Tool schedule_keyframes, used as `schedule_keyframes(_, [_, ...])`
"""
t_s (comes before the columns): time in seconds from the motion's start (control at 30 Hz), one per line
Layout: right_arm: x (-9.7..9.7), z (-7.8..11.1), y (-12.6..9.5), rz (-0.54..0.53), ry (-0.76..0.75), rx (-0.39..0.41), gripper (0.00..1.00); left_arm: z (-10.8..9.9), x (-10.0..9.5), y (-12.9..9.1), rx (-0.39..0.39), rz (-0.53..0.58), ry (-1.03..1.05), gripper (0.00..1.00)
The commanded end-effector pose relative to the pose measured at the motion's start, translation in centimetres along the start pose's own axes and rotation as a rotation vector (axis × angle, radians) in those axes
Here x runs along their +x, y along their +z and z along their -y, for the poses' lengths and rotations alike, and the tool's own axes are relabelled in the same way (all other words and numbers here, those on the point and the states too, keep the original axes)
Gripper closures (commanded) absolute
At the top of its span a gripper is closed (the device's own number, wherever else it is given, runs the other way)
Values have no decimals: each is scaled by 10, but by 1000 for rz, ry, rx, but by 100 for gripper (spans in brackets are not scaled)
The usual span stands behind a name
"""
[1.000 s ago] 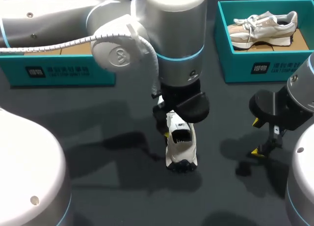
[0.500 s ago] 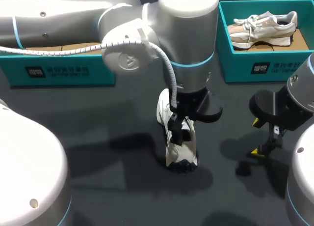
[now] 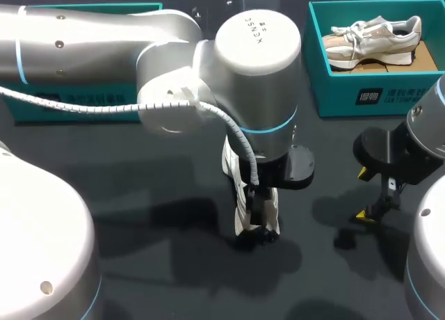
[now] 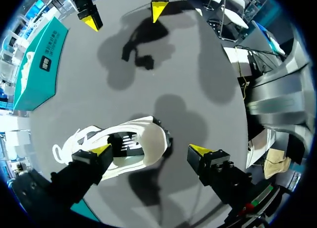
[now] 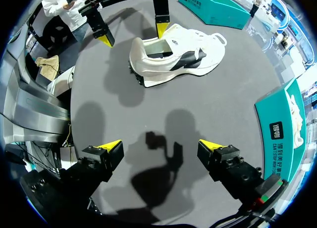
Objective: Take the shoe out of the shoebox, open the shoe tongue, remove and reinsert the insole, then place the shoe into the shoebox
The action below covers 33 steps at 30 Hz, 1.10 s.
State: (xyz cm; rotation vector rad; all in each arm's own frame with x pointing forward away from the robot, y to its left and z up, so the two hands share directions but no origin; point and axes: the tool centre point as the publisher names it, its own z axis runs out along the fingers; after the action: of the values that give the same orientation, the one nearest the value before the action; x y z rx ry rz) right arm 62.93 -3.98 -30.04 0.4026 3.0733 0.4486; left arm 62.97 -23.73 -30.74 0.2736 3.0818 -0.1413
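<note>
Dark table point(image 3: 139, 195): white shoe point(image 4: 141, 139) is out of the teal shoebox point(image 3: 76, 101), mid-table. Our left gripper point(image 4: 150, 149) straddles its heel, jaws wide. Our right gripper point(image 5: 159, 144) is wide too, empty, well apart. We judge tongue, insole and reboxing are left.

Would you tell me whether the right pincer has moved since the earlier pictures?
No. In the head view the right pincer sits at the same spot on the near side of the right shoebox throughout.
</note>
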Motion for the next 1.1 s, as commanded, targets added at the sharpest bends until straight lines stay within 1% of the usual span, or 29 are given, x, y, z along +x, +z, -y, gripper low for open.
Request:
schedule_keyframes(0.03, [2, 1, 0, 4, 0, -1, 0, 5, 5, 17, -2, 20, -48, 0])
schedule_keyframes(0.1, [2, 1, 0, 4, 0, -1, 0, 6, 6, 24, -2, 18, -70, 0])
schedule_keyframes(0.23, [2, 1, 0, 4, 0, -1, 0, 7, 5, 38, -7, 8, -124, 4])
schedule_keyframes(0.4, [2, 1, 0, 4, 0, -1, 0, 8, 7, 53, -19, 20, -161, 13])
schedule_keyframes(0.47, [2, 1, 0, 4, 0, -1, 0, 8, 8, 59, -20, 21, -160, 14])
schedule_keyframes(0.83, [2, 1, 0, 4, 0, -1, 0, -1, 15, 76, -41, 45, -213, 26])
schedule_keyframes(0.93, [2, 1, 0, 4, 0, -1, 0, -2, 15, 78, -42, 53, -228, 32])
schedule_keyframes(1.0, [2, 1, 0, 4, 0, -1, 0, -3, 14, 80, -40, 53, -246, 38])
schedule_keyframes(1.07, [2, 1, 0, 4, 0, -1, 0, -4, 14, 82, -39, 50, -258, 49])
schedule_keyframes(1.1, [2, 1, 0, 4, 0, -1, 0, -5, 14, 83, -39, 50, -260, 51])
